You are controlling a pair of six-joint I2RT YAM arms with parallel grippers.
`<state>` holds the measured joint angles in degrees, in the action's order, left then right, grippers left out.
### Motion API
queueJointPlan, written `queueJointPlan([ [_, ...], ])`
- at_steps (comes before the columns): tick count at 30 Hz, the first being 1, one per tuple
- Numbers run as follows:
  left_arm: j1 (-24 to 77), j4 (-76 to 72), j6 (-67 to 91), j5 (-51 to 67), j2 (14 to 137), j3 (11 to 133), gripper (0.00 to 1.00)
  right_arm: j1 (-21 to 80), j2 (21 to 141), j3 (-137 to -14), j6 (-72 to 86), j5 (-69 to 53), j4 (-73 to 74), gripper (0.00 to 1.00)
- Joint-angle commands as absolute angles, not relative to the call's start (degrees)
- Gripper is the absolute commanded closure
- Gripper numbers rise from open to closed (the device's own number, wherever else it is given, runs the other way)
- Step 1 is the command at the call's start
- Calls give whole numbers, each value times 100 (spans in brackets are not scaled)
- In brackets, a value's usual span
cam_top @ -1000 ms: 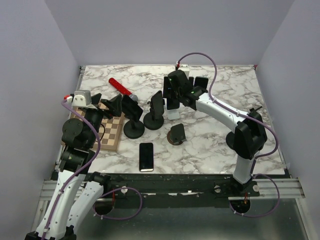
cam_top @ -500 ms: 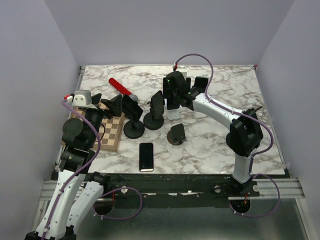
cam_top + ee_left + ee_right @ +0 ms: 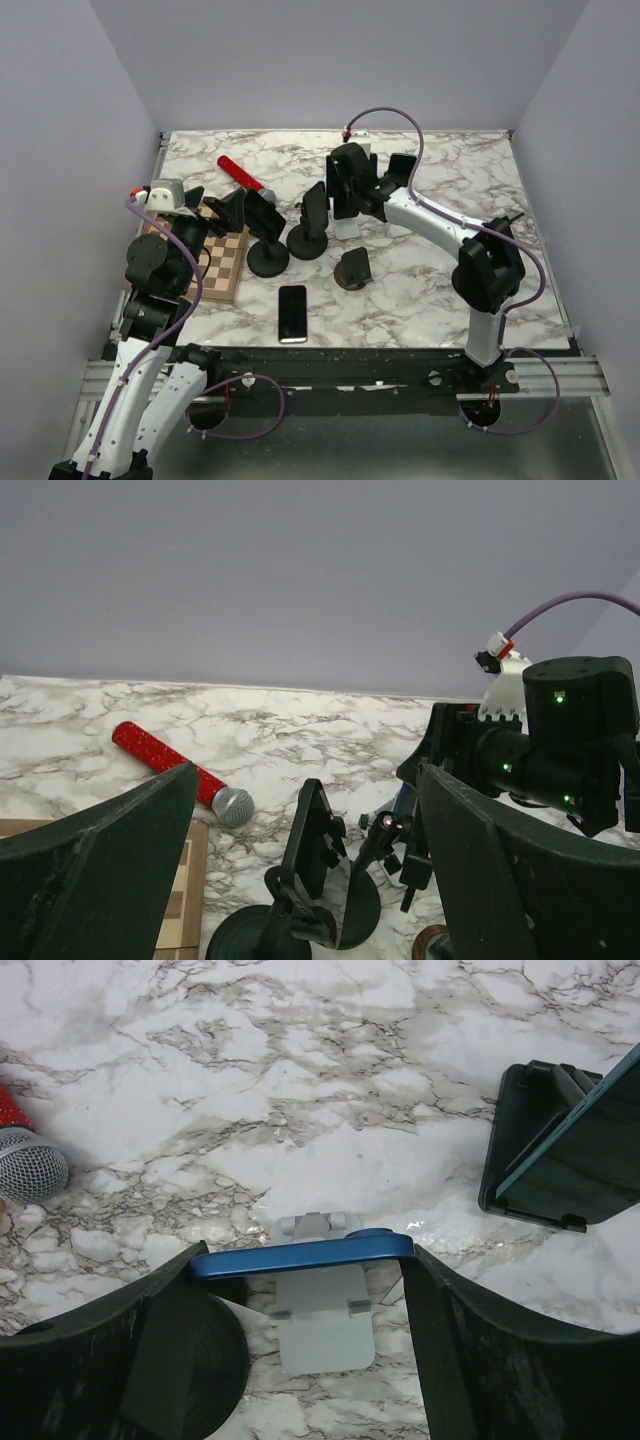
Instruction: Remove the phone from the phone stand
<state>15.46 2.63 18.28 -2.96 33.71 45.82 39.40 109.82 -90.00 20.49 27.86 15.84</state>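
Observation:
The blue phone (image 3: 300, 1256) stands edge-up on a small white phone stand (image 3: 322, 1320), whose foot shows in the top view (image 3: 347, 229) at the table's middle back. My right gripper (image 3: 305, 1260) comes down over it, and its two fingers press against the phone's left and right ends. In the top view the right gripper (image 3: 346, 198) covers the phone. My left gripper (image 3: 218, 210) hangs wide open over the chessboard's far edge, holding nothing, facing the stands (image 3: 305, 780).
Two black round-based stands (image 3: 267, 240) (image 3: 310, 228) holding dark phones stand left of the white one. A small stand (image 3: 352, 268), a flat black phone (image 3: 292, 313), a red microphone (image 3: 243, 177), a chessboard (image 3: 222, 265) and a rear folding stand (image 3: 560, 1150) lie around.
The right gripper's fingers have closed in from wide open onto the blue phone's ends, and the arm has shifted slightly left. The left arm has barely moved.

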Motion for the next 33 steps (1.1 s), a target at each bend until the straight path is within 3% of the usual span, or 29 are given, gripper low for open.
queueJointPlan([
  [1, 1521, 195, 1863, -299, 3381, 4501, 1, 3937, 10775, -8885, 1883, 2905, 1398, 73],
  [7, 1520, 194, 1863, -308, 3389, 4496, 2, 3935, 10411, -8883, 1834, 2994, 1419, 99],
  [21, 1515, 209, 1873, -308, 3401, 4491, 1, 3934, 9525, -9306, 1970, 2844, 2396, 99],
  [28, 1512, 219, 1929, -241, 3381, 4519, 1, 3938, 8600, -9311, 2269, 1676, 3732, 100],
  [33, 1512, 224, 1969, -189, 3351, 4526, 2, 3937, 7944, -8803, 2642, 213, 4263, 99],
])
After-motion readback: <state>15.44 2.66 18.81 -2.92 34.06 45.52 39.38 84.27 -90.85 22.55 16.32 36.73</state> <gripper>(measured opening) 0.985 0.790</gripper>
